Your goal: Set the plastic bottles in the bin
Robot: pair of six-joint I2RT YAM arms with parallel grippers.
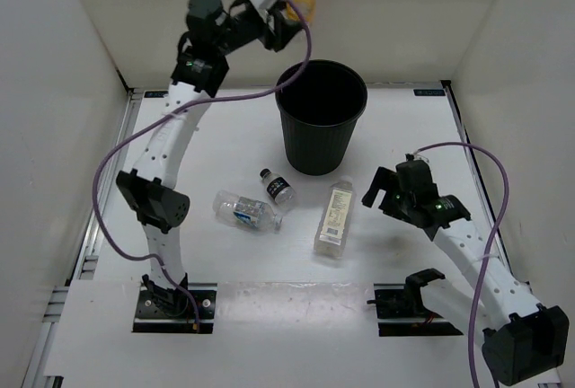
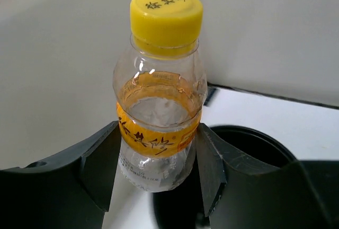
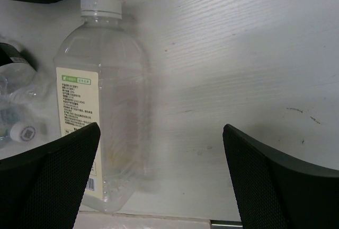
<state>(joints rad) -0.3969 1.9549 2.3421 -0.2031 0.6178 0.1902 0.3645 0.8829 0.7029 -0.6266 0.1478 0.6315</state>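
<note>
Plastic bottles are spread about: three lie on the white desk (image 1: 404, 127) on the near side of the bin (image 1: 319, 150), and one is in the air. The left claw (image 2: 159, 170) is closed on the yellow-capped bottle (image 2: 159, 107), its two fingers pressing the sides at the orange label. It holds this bottle upright, high by the back wall, just behind and left of the bin's rim. The bin stands upright with its mouth open. In front of it lie the tiny black-capped bottle (image 1: 278, 187), the blue-labelled bottle (image 1: 247, 211) just beside it, and the tall square bottle (image 1: 334, 218) to the right. The right claw (image 3: 161, 155) is spread wide and grips nothing. It hangs low over the desk next to the tall square bottle, which lies close to one finger.
</note>
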